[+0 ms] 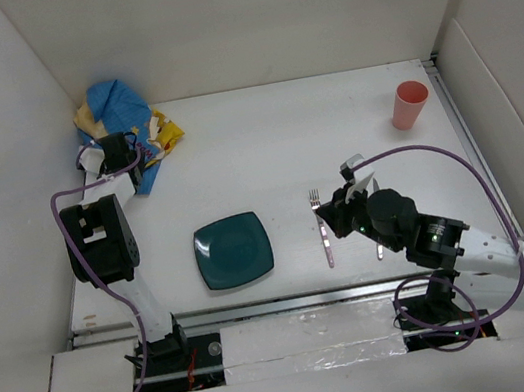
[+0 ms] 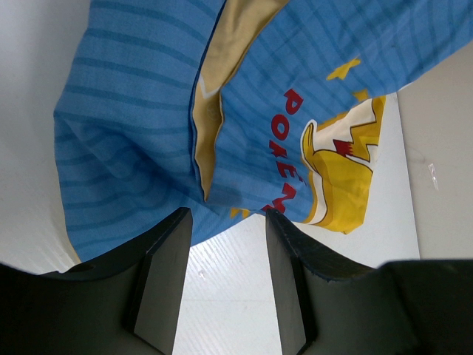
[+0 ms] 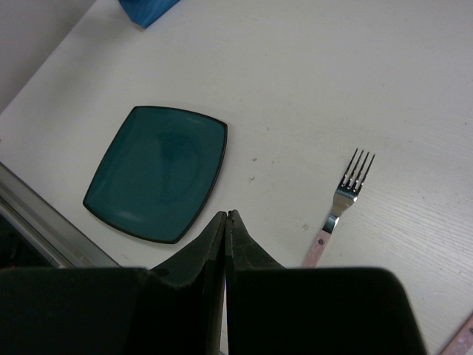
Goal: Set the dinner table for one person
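The white dinner table [image 1: 283, 141] holds a teal square plate [image 1: 233, 250] near its front edge. A fork [image 1: 321, 226] with a pink handle lies right of the plate. A blue cartoon-printed cloth [image 1: 121, 114] is bunched at the back left. My left gripper [image 1: 121, 145] is open at the cloth's edge; in the left wrist view the cloth [image 2: 148, 111] hangs just past the fingertips of the open gripper [image 2: 225, 214], with nothing between them. My right gripper [image 1: 335, 220] is shut and empty above the fork; the right wrist view shows its tip [image 3: 228, 216] between plate [image 3: 159, 174] and fork [image 3: 347, 192].
A pink cup [image 1: 410, 104] stands upright at the back right. A second pink-handled utensil [image 1: 380, 248] lies partly hidden under the right arm, and its handle shows in the right wrist view [image 3: 462, 340]. White wall panels surround the table on three sides.
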`<state>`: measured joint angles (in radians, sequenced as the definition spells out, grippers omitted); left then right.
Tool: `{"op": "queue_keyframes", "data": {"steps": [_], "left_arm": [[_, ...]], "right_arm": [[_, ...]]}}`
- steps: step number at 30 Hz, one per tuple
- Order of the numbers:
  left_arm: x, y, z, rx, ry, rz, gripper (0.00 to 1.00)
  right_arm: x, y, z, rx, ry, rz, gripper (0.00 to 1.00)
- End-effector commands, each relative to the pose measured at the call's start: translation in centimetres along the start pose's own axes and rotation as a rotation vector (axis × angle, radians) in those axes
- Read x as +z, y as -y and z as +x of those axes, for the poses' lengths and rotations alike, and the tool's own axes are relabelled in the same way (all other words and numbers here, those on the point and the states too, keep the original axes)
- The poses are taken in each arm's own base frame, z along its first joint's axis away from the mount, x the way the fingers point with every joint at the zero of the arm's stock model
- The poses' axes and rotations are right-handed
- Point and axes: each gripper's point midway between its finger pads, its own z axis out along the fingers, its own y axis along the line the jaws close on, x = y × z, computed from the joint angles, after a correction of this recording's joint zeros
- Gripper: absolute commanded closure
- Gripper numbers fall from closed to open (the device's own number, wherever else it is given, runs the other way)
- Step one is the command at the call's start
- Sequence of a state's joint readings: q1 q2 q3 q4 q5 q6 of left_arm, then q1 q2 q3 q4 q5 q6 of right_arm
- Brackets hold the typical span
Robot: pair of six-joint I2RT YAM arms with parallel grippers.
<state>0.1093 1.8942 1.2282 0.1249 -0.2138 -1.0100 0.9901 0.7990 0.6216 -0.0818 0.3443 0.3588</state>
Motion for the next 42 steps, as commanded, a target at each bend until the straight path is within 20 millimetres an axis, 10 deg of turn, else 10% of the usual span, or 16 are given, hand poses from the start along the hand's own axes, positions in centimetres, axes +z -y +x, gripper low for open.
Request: {"op": "queue_keyframes", "data": {"steps": [1, 18, 25, 30, 34, 42], "left_arm": [[-0.2, 1.2, -1.5, -0.038, 0.040, 0.018, 0.60], [1.7, 0.8, -2.0, -0.025, 0.058, 0.004, 0.63], [1.4, 1.9, -3.5, -0.007, 0.096, 0.048, 0.97], [0.7, 4.3, -4.8, 0.026, 0.116, 0.111, 1.00], [-2.9, 8.3, -5.6, 0.026, 0.102, 0.305, 1.00], [-13.9, 17.5, -4.6, 0.101, 0.063, 0.650, 1.00]], "right_arm": [[0.4, -0.7, -1.0, -0.002, 0.027, -0.015, 0.94], [1.7, -1.2, -0.4, 0.006, 0.002, -0.019, 0.86], [2.8, -2.0, -0.3, 0.011, -0.003, -0.035, 0.83], [4.3, -2.4, 0.9, 0.000, -0.040, -0.040, 0.73], [7.6, -4.4, 0.0, -0.009, -0.005, -0.080, 0.40], [14.6, -6.9, 2.4, -0.023, -0.096, -0.080, 0.36]]}}
